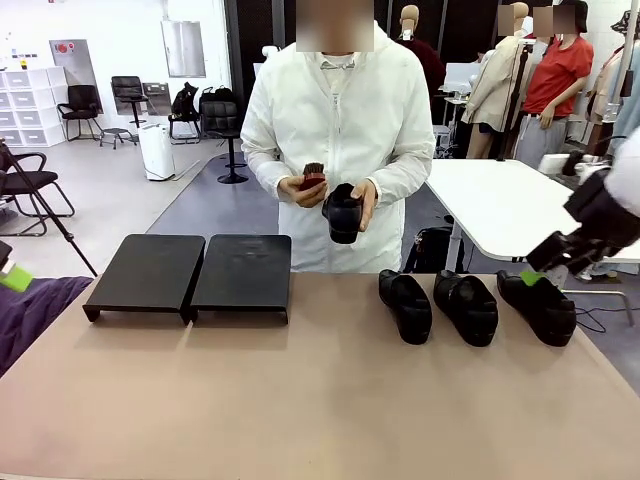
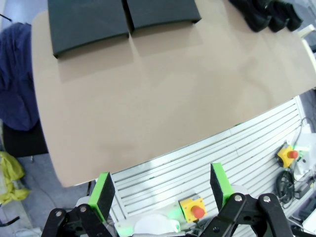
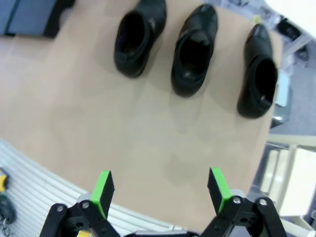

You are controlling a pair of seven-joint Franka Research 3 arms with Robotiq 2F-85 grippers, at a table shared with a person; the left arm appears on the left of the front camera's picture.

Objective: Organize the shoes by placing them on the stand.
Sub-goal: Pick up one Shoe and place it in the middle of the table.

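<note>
Three shoes (image 1: pixel 466 307) lying on worktop (image 1: pixel 300 400) at 3 o'clock; stand (image 1: pixel 190 272) sitting at 10 o'clock. Person (image 1: pixel 340 110) holding fourth shoe (image 1: pixel 343 212), brush (image 1: pixel 313 175). Left tool (image 2: pixel 162 190), right tool (image 3: pixel 160 190) gaping apart, unloaded.

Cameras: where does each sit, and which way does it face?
Front view: between the arms, facing across the table at the person; right arm shows.
Left wrist view: over the near edge, looking down at the stand; open left hand.
Right wrist view: above three shoes; open right hand.
Shared: both wrist views catch those shoes.
</note>
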